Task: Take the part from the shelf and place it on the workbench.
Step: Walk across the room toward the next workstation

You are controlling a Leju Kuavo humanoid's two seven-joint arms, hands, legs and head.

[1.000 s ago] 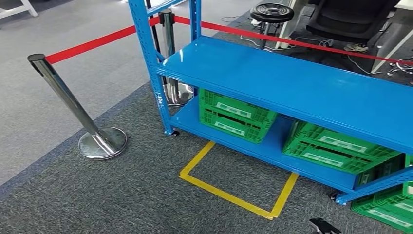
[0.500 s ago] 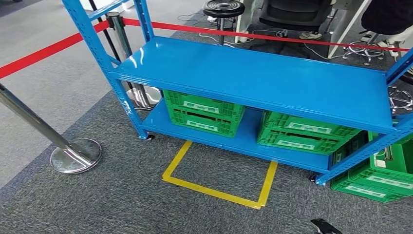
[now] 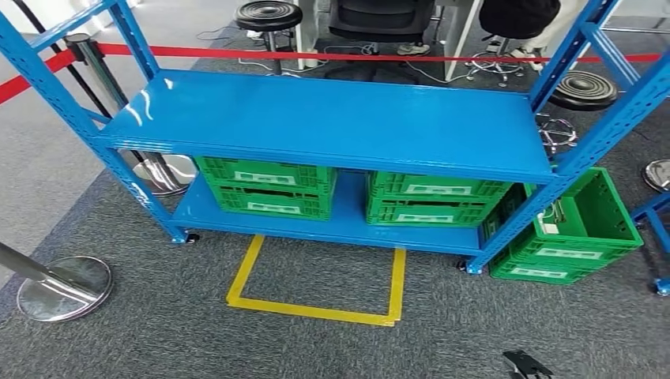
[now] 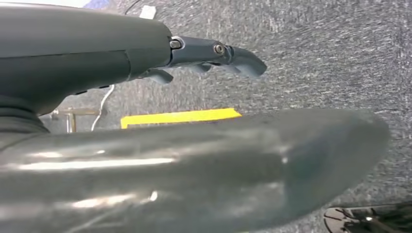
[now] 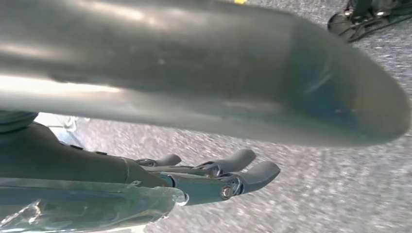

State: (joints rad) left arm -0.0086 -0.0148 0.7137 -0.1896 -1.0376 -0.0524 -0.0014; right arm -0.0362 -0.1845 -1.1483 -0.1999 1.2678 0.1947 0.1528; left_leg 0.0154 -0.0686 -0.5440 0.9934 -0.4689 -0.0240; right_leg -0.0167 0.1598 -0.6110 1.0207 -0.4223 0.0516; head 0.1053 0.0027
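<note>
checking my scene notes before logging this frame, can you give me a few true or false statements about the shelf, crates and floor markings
1. The blue shelf's upper deck is bare. True.
2. Two green crates sit side by side on the lower deck. True.
3. The third green crate stands on the upper deck. False: it sits on the carpet beside the shelf's right end post.
4. A yellow tape outline marks the carpet in front of the shelf. True.
5. The barrier belt behind the shelf is yellow. False: it is red.
6. The left hand grips a part. False: its fingers hang over the carpet with nothing in them.
</note>
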